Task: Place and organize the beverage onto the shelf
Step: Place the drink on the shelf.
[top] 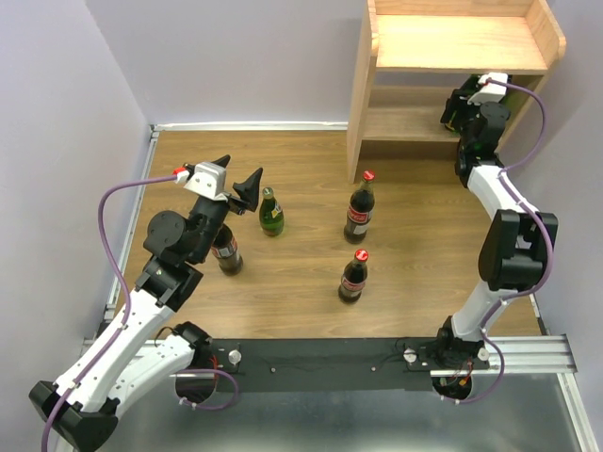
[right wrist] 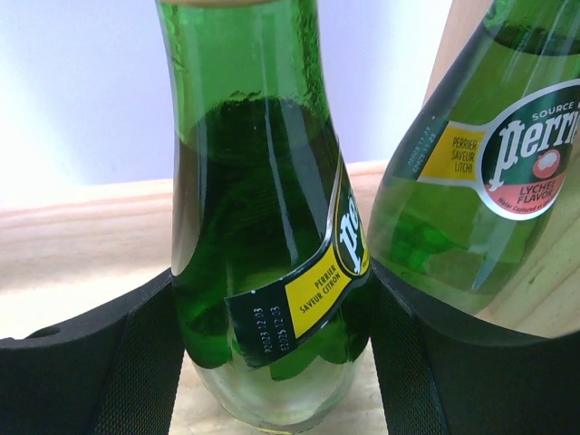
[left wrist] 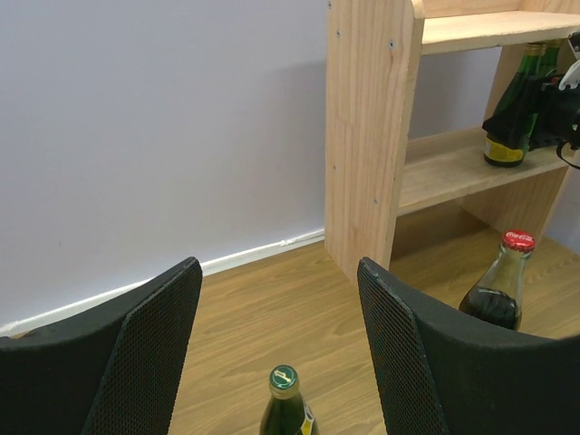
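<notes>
Your desk (top: 311,160): wood-grain top, carrying every item below. Shelf (top: 361,104): light wood, two tiers, solid side panels, standing at the far right of the desk; your right arm reaches into its lower tier. Far cola bottle (top: 360,209): red cap, upright on the desk near the shelf's left panel. Near cola bottle (top: 353,278): red cap, upright, closer to the arm bases than the far one. Left cola bottle (top: 226,254): upright, partly hidden under your left arm. Loose green bottle (top: 271,213): upright on the desk, just right of your left gripper. First green bottle (right wrist: 263,181): lemon label, standing on the lower tier. Second green bottle (right wrist: 489,181): lychee label, on the same tier, just beside the first on its right in the wrist view. Right gripper (right wrist: 272,275): clamped on the first green bottle, a pad against each side. Left gripper (top: 241,169): fingers spread apart with nothing between them, held above the desk, the loose green bottle's cap showing low between them in the wrist view.
</notes>
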`<action>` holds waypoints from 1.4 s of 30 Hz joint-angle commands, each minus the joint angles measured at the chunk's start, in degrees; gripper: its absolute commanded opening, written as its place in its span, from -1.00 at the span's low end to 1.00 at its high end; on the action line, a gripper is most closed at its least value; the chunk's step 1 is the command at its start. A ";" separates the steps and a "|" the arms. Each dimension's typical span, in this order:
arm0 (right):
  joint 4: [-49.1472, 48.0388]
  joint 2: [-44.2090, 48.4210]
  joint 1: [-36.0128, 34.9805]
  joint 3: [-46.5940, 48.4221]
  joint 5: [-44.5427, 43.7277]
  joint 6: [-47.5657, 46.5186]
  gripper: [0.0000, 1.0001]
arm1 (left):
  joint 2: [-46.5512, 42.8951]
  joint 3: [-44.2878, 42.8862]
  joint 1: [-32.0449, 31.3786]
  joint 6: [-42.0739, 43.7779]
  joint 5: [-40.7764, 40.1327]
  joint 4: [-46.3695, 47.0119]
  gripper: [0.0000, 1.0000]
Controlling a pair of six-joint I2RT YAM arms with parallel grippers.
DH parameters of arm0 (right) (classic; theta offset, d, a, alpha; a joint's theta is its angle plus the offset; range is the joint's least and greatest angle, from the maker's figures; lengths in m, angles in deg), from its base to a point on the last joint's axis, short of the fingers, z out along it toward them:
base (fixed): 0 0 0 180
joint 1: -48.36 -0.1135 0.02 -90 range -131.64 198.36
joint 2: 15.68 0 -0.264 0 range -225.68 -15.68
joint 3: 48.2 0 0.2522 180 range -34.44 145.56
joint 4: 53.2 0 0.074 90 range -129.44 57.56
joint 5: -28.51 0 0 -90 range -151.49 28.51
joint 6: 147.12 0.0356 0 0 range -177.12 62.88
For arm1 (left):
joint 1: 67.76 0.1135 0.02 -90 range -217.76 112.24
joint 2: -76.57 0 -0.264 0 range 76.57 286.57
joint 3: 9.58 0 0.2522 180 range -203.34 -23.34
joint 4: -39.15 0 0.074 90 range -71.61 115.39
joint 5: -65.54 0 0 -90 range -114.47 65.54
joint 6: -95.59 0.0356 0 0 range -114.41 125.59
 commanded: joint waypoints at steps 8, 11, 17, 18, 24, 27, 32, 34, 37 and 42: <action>-8.15 -1.74 0.87 4.69 -4.13 -0.50 -0.97 | 0.04 0.07 0.26 0.13 -1.79 0.77 0.54; -8.16 -2.18 0.87 4.95 -4.40 -0.85 -0.94 | 0.04 0.07 0.26 0.04 -1.87 0.85 0.55; -8.33 -2.97 0.96 4.86 -4.58 -1.03 -0.70 | -0.05 0.16 0.26 0.13 -1.87 0.76 0.55; -8.24 -2.88 0.96 4.69 -4.40 -0.94 -0.58 | -0.14 0.25 0.26 0.04 -1.87 0.76 0.54; -8.24 -2.35 1.05 3.98 -3.87 -0.94 -0.16 | -0.40 0.34 0.26 0.04 -1.96 0.76 0.55; -8.24 -2.00 0.96 3.72 -3.35 -0.94 0.03 | -0.40 0.34 0.34 -0.05 -1.88 0.76 0.55; -8.24 -1.21 0.96 3.19 -2.99 -1.29 0.31 | -0.66 0.42 0.26 -0.22 -1.79 0.85 0.55; -8.24 -0.86 0.96 3.02 -3.08 -1.29 0.41 | -0.75 0.42 0.26 -0.31 -1.70 0.85 0.55; -8.33 -0.16 0.96 2.40 -3.08 -1.29 0.54 | -0.75 0.42 0.26 -0.31 -1.52 0.85 0.54; -8.42 0.55 0.96 1.70 -3.08 -1.46 0.78 | -0.93 0.42 0.26 -0.40 -1.35 0.85 0.54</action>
